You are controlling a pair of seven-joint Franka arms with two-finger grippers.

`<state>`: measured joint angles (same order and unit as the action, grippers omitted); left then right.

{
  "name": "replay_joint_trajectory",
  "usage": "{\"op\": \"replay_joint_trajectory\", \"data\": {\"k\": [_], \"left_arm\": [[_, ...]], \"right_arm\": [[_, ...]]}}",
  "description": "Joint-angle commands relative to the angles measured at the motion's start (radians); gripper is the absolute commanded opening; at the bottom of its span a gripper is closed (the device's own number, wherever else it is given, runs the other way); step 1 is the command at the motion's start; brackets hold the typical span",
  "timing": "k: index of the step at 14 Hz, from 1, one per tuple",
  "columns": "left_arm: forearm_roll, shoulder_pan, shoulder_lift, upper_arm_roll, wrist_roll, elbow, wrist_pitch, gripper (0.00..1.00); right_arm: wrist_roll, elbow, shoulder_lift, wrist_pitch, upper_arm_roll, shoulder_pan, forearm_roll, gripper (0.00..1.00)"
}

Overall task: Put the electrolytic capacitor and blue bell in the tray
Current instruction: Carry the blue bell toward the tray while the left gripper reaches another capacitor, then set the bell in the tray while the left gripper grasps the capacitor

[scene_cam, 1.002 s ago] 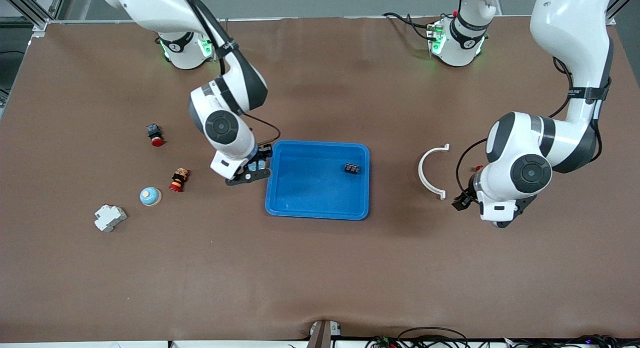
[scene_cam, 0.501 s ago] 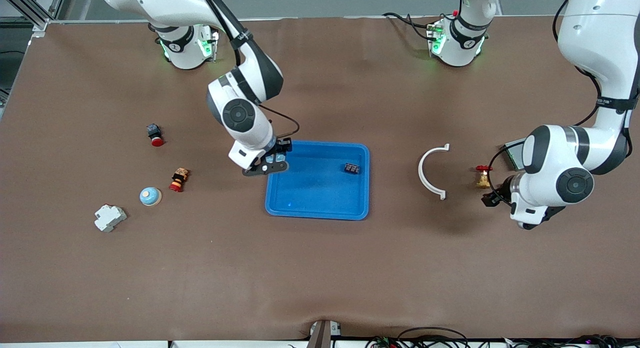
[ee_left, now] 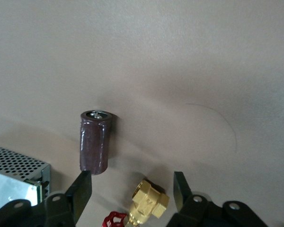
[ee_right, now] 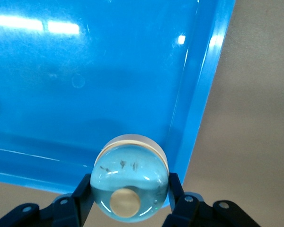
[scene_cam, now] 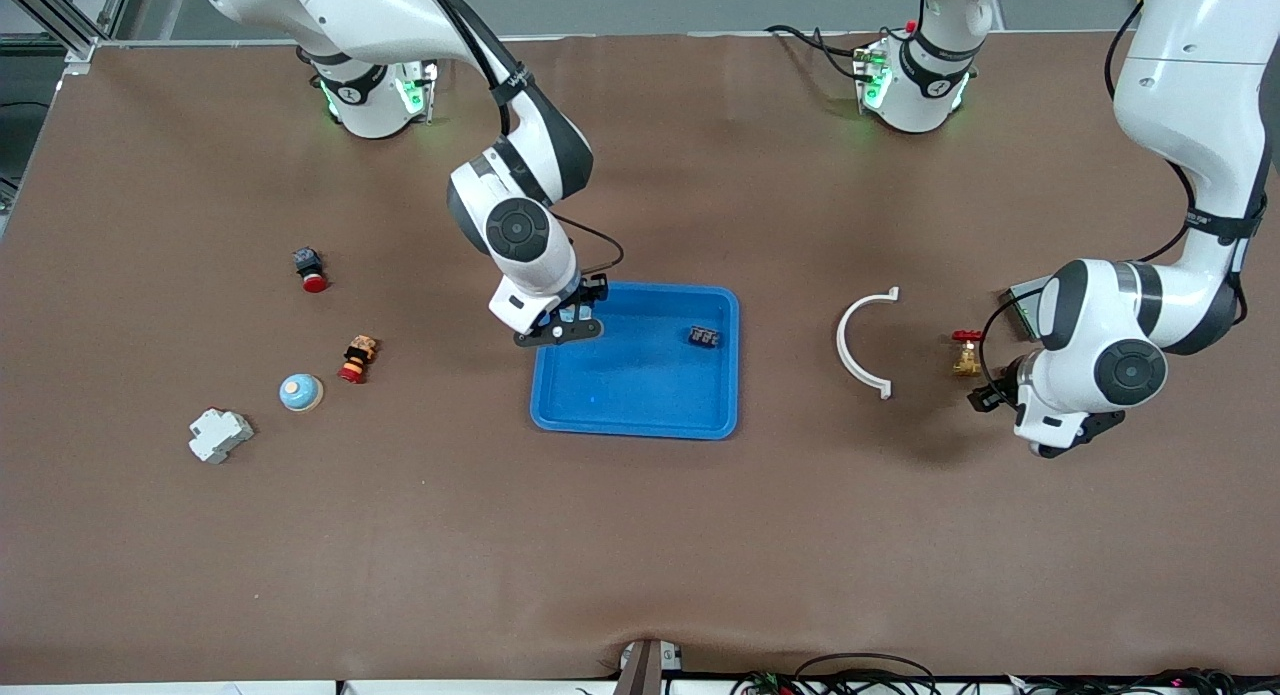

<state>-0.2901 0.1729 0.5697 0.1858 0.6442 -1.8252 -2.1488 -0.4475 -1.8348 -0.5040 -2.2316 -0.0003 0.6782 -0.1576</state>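
Observation:
My right gripper (ee_right: 130, 184) is shut on a blue bell (ee_right: 130, 182), a pale glassy dome with a round knob. It hangs over the corner of the bright-blue tray (ee_right: 109, 71) that points toward the right arm's base; in the front view that gripper (scene_cam: 563, 327) is above the tray (scene_cam: 640, 385). The electrolytic capacitor (ee_left: 95, 142), a dark maroon cylinder, lies on its side on the brown table. My left gripper (ee_left: 131, 182) is open just beside it, fingers either side of a brass valve (ee_left: 149, 202) without touching it. In the front view the left arm hides the capacitor.
A small black part (scene_cam: 705, 336) lies in the tray. A white curved piece (scene_cam: 862, 343), the brass valve (scene_cam: 965, 355) and a perforated metal box (ee_left: 14, 177) lie toward the left arm's end. A second blue bell (scene_cam: 299, 392), two red-capped switches (scene_cam: 311, 269) and a white breaker (scene_cam: 219, 435) lie toward the right arm's end.
The right arm carried the blue bell from beside the tray to over its corner. The left arm swung outward, uncovering the brass valve, and its jaws narrowed.

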Motion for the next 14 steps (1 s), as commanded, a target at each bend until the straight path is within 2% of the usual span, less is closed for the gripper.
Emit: {"op": "replay_joint_trajectory", "data": {"k": [1,6,9,11,12,14], "left_arm": [[-0.084,0.034,-0.022,0.012,-0.027,-0.051,-0.031,0.73],[-0.095,0.108,-0.040,0.015,-0.129,-0.091,-0.072,0.71],[-0.095,0.114,-0.031,0.015,-0.140,-0.117,-0.089,0.71],[-0.095,0.114,-0.024,0.015,-0.146,-0.120,-0.089,0.64],[-0.095,0.112,-0.021,0.015,-0.147,-0.118,-0.089,0.52],[-0.095,0.112,-0.021,0.017,-0.147,-0.118,-0.089,0.19]], "right_arm": [[-0.010,0.045,-0.042,0.001,-0.010,0.009,-0.014,0.16],[-0.010,0.058,-0.091,-0.060,-0.010,0.020,-0.016,0.16],[-0.010,0.071,-0.108,-0.060,-0.009,0.024,-0.017,0.17],[-0.010,0.080,-0.120,-0.060,-0.010,0.035,-0.017,0.17],[-0.010,0.083,-0.125,-0.060,-0.009,0.040,-0.017,0.18],[-0.010,0.085,-0.129,-0.060,-0.010,0.043,-0.019,0.21]]}}
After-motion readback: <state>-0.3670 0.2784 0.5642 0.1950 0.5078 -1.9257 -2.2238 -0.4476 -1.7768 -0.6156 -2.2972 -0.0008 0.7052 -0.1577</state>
